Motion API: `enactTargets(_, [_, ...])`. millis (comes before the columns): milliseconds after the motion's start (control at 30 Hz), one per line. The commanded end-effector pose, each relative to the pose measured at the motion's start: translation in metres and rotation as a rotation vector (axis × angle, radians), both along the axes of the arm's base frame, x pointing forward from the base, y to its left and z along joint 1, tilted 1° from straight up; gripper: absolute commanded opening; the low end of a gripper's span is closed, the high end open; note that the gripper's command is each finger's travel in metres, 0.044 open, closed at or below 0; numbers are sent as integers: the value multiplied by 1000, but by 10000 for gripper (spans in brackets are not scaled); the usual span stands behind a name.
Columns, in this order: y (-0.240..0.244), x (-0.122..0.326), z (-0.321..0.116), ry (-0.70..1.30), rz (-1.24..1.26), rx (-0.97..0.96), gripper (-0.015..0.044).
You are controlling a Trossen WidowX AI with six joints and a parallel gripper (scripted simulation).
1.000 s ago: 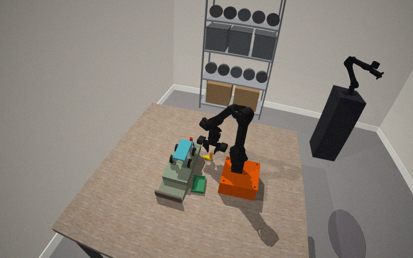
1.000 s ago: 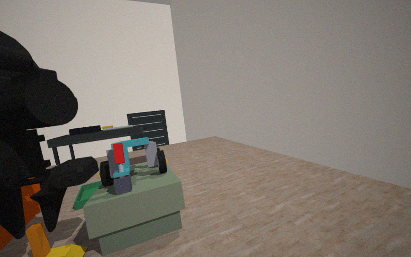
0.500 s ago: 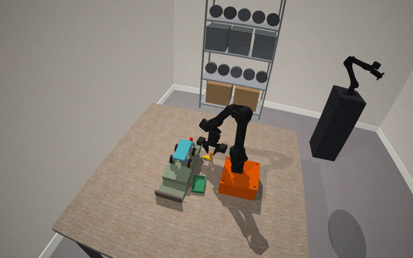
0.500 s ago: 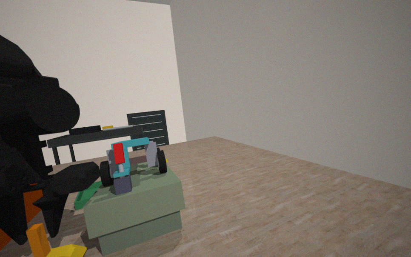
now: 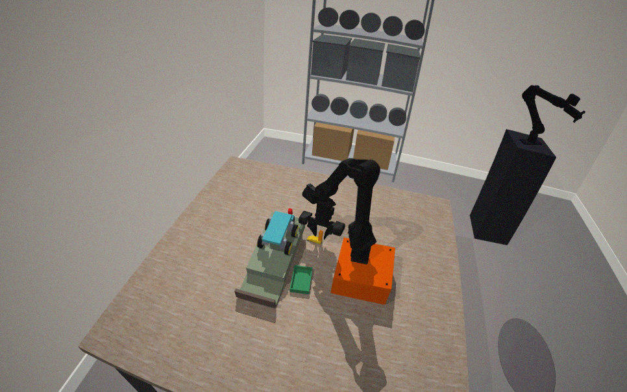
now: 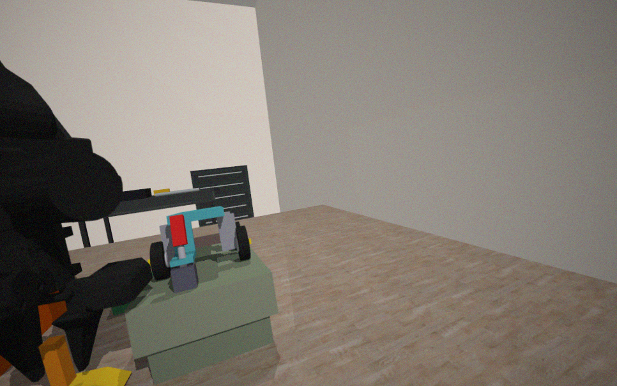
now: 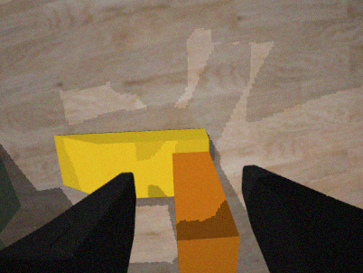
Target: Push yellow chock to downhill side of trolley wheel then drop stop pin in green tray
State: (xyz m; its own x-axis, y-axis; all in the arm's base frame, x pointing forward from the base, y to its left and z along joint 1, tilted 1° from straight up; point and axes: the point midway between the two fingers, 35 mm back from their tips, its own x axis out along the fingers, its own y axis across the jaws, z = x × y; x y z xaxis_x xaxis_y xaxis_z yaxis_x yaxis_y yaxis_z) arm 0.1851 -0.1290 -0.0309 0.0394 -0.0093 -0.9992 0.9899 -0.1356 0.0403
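Note:
The blue trolley (image 5: pixel 278 227) (image 6: pixel 204 213) stands on the green ramp (image 5: pixel 264 268) (image 6: pixel 204 325). The red-headed stop pin (image 5: pixel 290 211) (image 6: pixel 178 231) is in place at its uphill end. The yellow chock (image 5: pixel 313 239) (image 6: pixel 105 376) (image 7: pixel 113 164) lies on the table beside the ramp, its orange handle (image 6: pixel 57 357) (image 7: pixel 199 194) upright. My gripper (image 5: pixel 320 234) (image 6: pixel 59 374) (image 7: pixel 189 181) points down, open, with one finger on each side of the handle and a gap on both sides. No black base shows on the chock. The green tray (image 5: pixel 301 280) is empty.
The orange arm base (image 5: pixel 365 272) stands right of the tray. The ramp's uphill end is close to my left finger in the top view, and its edge (image 7: pixel 6 196) shows at the left of the wrist view. A dark lip (image 5: pixel 254 296) closes the ramp's lower end.

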Motion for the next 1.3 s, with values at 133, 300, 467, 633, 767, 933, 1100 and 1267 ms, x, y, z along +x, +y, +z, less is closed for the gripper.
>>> enactTargets(133, [0, 0, 0, -1, 0, 0, 72])
enactTargets(300, [0, 0, 0, -1, 0, 0, 38])
enactTargets(467, [0, 0, 7, 1, -1, 2, 0])
enactTargets(633, [1, -4, 26, 5, -3, 8, 0])
enactTargets(767, [1, -5, 40, 5, -3, 8, 0])
enactTargets(933, [1, -6, 57, 5, -3, 8, 0])
enactTargets(1100, [2, -7, 74, 5, -3, 8, 0])
enactTargets(1267, [1, -7, 91, 5, -3, 8, 0])
